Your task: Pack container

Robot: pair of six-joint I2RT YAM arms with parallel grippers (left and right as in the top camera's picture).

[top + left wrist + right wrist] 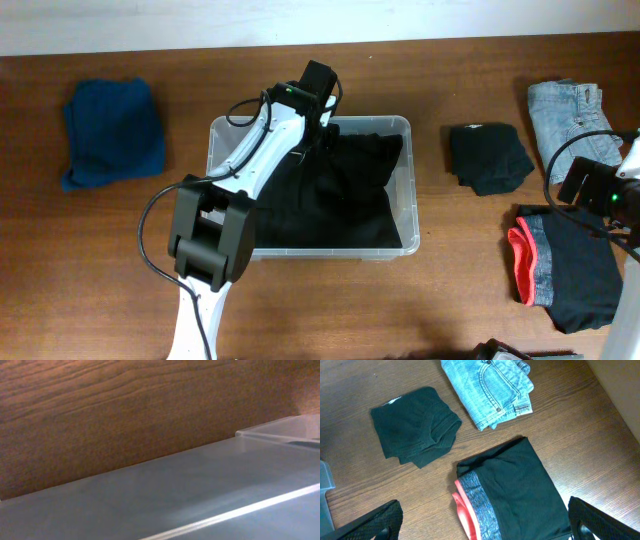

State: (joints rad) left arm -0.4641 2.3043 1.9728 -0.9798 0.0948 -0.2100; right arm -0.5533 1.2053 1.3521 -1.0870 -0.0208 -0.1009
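Observation:
The clear plastic container (410,190) stands mid-table with a black garment (340,195) spread over its floor. My left gripper (316,135) reaches down into the container's far middle part, over the black garment; its fingers are hidden, and the left wrist view shows only the container's rim and wall (210,485) close up against the wooden table. My right gripper (485,527) is open and empty, hovering above folded black shorts with a red and grey band (515,495); it sits at the right edge of the overhead view (592,195).
A folded blue garment (112,132) lies at the far left. At the right lie a folded black garment (488,155) (415,425), folded jeans (570,115) (490,390) and the black shorts (570,270). My left arm spans the container's left side.

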